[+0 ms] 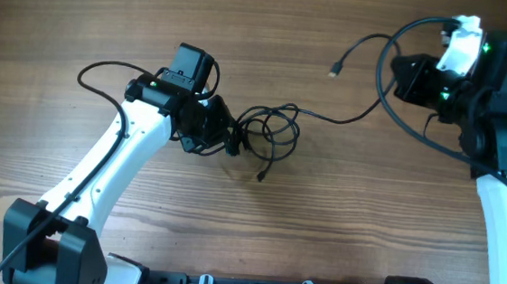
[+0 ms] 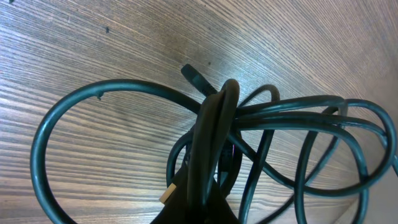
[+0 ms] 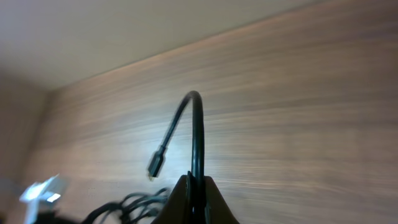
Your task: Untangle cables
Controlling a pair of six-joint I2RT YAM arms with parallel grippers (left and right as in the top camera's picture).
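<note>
The left gripper (image 1: 232,142) clamped the tangled cables (image 1: 271,130); the right gripper (image 1: 398,79) pinched one strand (image 3: 196,134) at two o'clock. A slow, steady pull toward three o'clock was judged advisable

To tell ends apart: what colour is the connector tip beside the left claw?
Gold connector tip, clearest in the left wrist view.

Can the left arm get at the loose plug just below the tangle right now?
Probably not yet: the left gripper is shut on the cables. The plug hangs in the air nearby, so once it lets go the way looks free.
</note>
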